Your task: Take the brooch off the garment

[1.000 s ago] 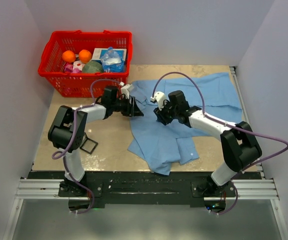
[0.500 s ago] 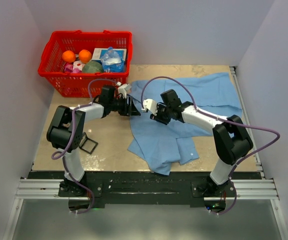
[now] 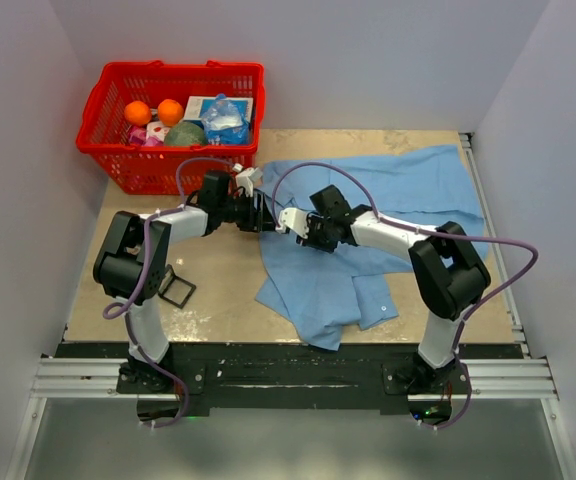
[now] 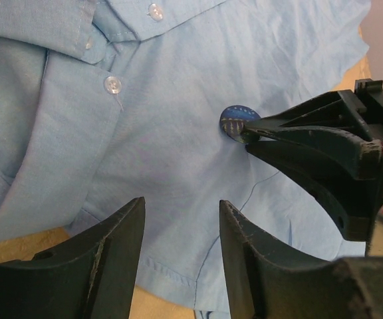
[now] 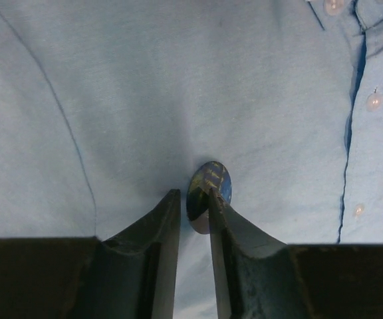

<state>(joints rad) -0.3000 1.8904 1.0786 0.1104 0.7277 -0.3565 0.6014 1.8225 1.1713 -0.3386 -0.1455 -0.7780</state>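
The light blue shirt [image 3: 408, 185] lies spread over the right half of the table. The brooch [image 5: 211, 181], a small dark round disc, is pinned to its front and also shows in the left wrist view [image 4: 235, 119]. My right gripper [image 5: 193, 199] is nearly closed, its fingertips still closing around the brooch's edge, and the disc stands tilted up off the cloth. In the top view the right gripper [image 3: 290, 232] hides the brooch. My left gripper [image 4: 180, 203] is open and empty just above the shirt's left edge, facing the right gripper [image 4: 248, 136]; in the top view it [image 3: 264, 216] sits close beside it.
A red basket [image 3: 168, 110] with oranges and packets stands at the back left. A black square open frame [image 3: 176, 290] lies on the table beside the left arm's base. White shirt buttons [image 4: 112, 84] run above the brooch. Walls close in on both sides.
My right gripper has turned and lowered over the shirt and now meets the left gripper at the brooch. The left arm has hardly moved.
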